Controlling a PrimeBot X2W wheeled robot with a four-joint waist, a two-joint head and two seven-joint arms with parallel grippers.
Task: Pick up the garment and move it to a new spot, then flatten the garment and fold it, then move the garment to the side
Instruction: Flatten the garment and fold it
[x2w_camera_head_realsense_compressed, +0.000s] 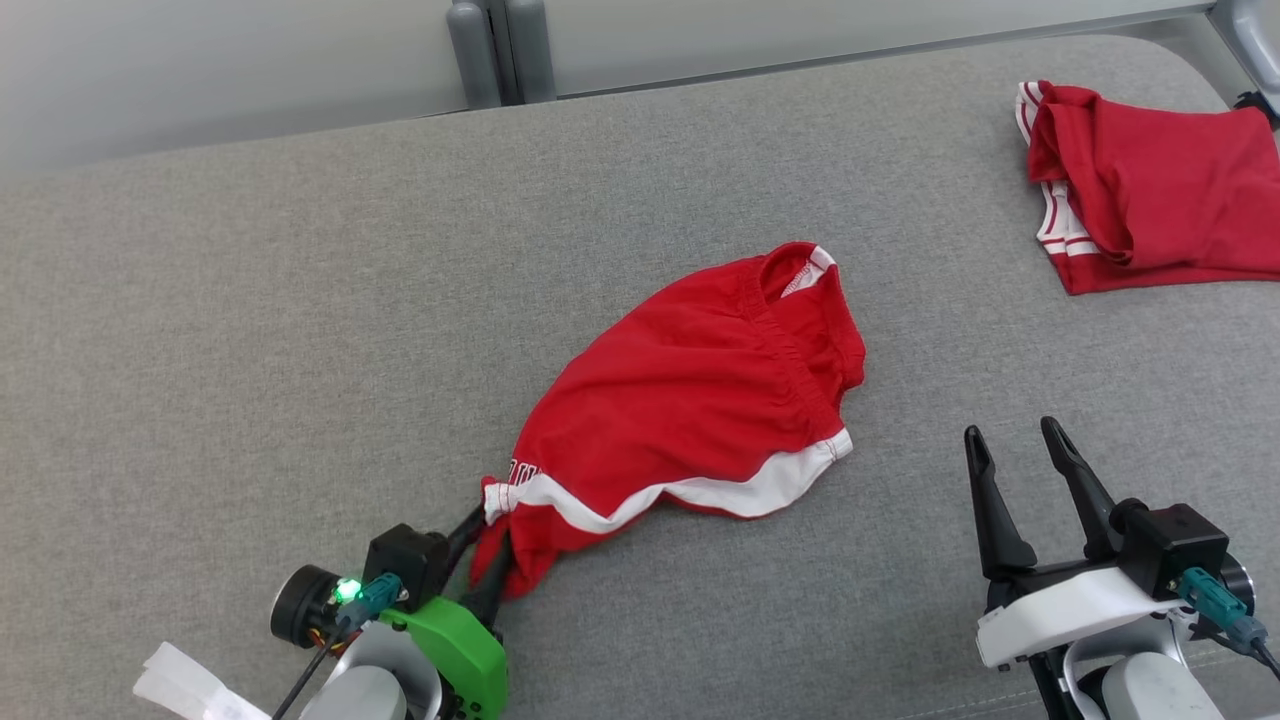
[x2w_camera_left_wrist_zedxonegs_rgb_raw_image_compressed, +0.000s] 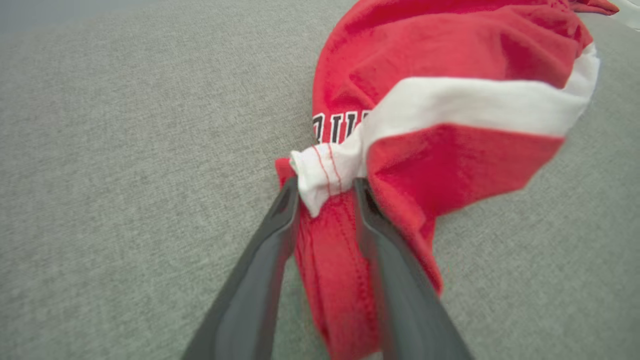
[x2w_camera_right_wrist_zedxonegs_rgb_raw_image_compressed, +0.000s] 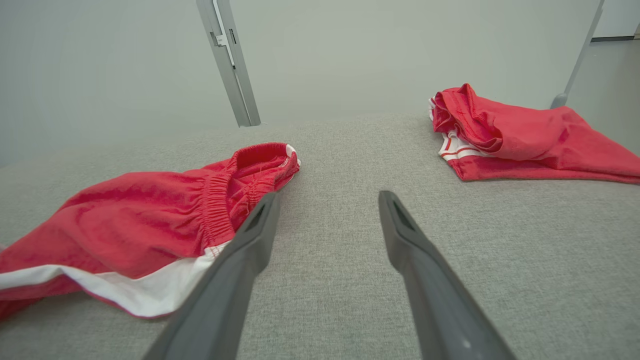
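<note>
**Item:** red shorts, white-trimmed and crumpled, lying at the centre of the head view on the grey cloth-covered desk.

**Hold:** left claw, lower left, fingers part-way together and pinching the bunched white hem corner. Right claw, lower right, wide open and empty.

**Nearby:** second red garment, upper right, well apart.

**Risks:**
- The narrow pinch on the hem may slip when lifted.
- A one-corner lift likely leaves the shorts dangling twisted and hard to flatten.
- A long carry could drag them onto the second garment.
</note>
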